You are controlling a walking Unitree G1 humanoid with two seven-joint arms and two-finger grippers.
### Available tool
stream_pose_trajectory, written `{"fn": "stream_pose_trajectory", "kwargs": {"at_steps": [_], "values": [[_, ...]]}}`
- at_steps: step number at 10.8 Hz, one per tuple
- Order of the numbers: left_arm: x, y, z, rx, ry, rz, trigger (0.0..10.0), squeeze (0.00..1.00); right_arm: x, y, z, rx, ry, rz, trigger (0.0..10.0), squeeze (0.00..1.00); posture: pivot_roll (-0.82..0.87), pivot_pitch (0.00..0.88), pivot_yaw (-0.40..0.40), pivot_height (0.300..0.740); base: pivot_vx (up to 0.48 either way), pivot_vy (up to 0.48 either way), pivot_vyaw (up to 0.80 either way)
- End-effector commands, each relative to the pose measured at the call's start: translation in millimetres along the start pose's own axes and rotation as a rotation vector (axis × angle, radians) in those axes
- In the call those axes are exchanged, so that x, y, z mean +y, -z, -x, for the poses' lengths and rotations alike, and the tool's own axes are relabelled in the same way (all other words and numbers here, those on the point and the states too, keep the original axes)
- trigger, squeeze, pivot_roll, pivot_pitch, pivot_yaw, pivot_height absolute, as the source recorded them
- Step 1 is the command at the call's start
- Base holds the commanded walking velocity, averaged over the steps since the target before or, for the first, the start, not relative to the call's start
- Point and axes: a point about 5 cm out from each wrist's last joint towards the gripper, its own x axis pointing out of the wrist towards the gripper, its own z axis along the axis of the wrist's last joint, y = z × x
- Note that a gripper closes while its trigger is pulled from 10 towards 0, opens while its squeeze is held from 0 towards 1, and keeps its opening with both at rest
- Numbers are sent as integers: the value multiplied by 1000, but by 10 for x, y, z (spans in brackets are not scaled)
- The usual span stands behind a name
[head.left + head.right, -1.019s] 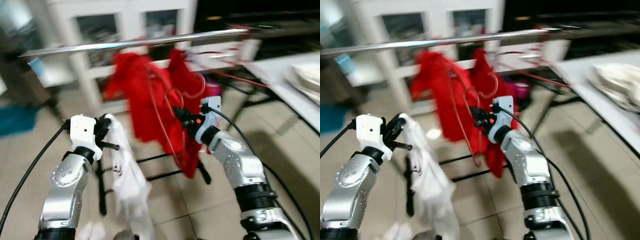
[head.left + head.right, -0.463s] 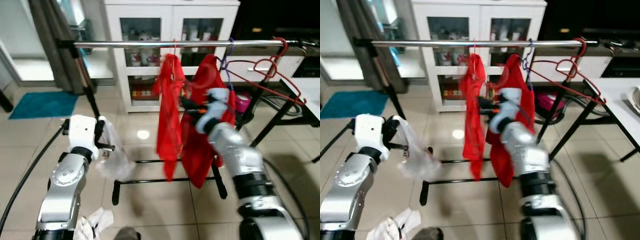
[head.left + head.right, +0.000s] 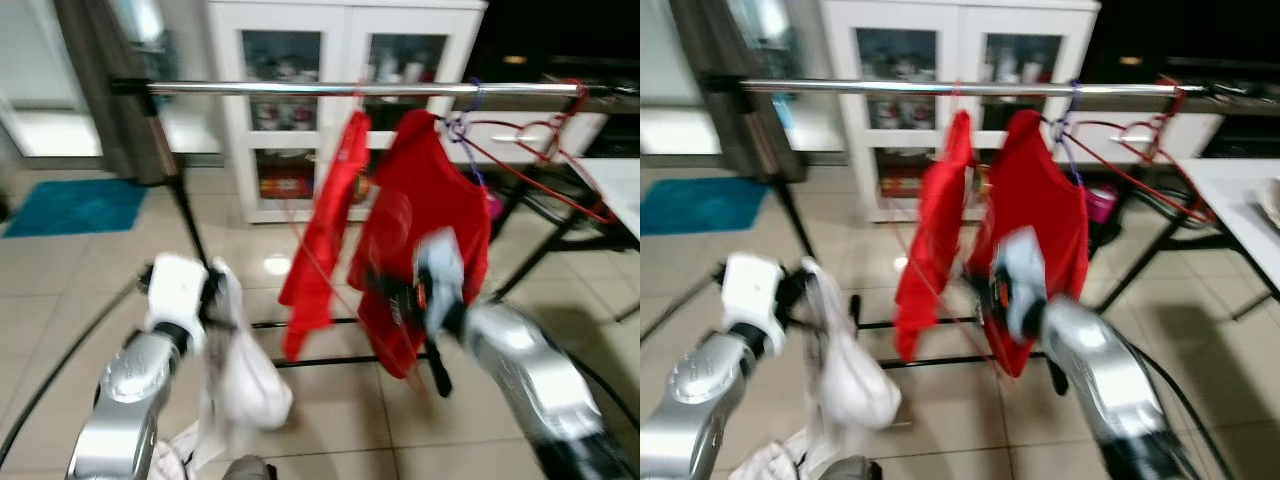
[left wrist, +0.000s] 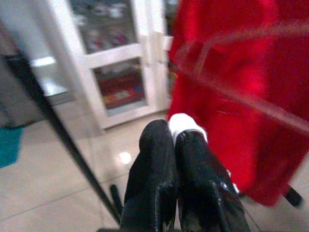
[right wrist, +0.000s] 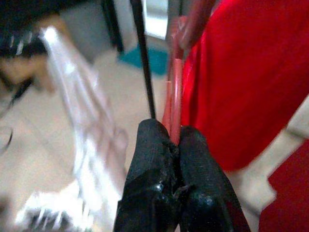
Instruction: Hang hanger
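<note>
Tiled floor (image 3: 80, 300), white glass-door cabinet (image 3: 340, 60) behind, steel rail (image 3: 300, 89) across the front with two red garments (image 3: 425, 230) hung on it and empty red hangers (image 3: 560, 170) at its right end. Right gripper (image 5: 174, 137) in front of the garments, fingers pressed together on a red hanger (image 5: 175, 87). Left gripper (image 4: 175, 137) low at left, fingers closed on white cloth (image 3: 240, 370) drooping toward the floor.
</note>
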Motion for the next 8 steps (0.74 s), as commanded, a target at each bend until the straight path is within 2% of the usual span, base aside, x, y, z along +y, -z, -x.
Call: {"fn": "stream_pose_trajectory", "kwargs": {"at_steps": [1,2,3,4,5,6,7,8], "values": [[-45,-54,34,-15,55,-17,10000,0,-13,74,79,96,8,26,10000,0,16,0,-11,740,0,0,0],[-92,84,68,65,122,-54,10000,0,-116,325,173,290,80,54,10000,0,-4,0,-6,740,0,0,-800],[-104,146,66,92,133,-77,10000,0,-246,471,211,349,219,17,10000,0,-10,0,-5,740,0,0,-800],[-109,173,26,99,115,-63,10000,0,-383,611,265,403,366,-14,10000,0,-21,0,-7,740,0,0,-800],[-120,176,-7,93,109,-47,10000,0,-457,687,307,425,457,-27,10000,0,-26,0,-5,740,0,0,-800],[-185,173,-61,64,110,-20,10000,0,-507,782,349,382,598,-124,10000,0,-36,0,6,740,0,0,-788],[-239,172,-73,55,121,-9,10000,0,-497,806,350,336,653,-178,10000,0,-39,0,13,740,0,0,-781],[-229,169,-77,54,99,3,10000,0,-440,716,332,121,731,-275,10000,0,-48,0,28,740,0,0,-763]]}}
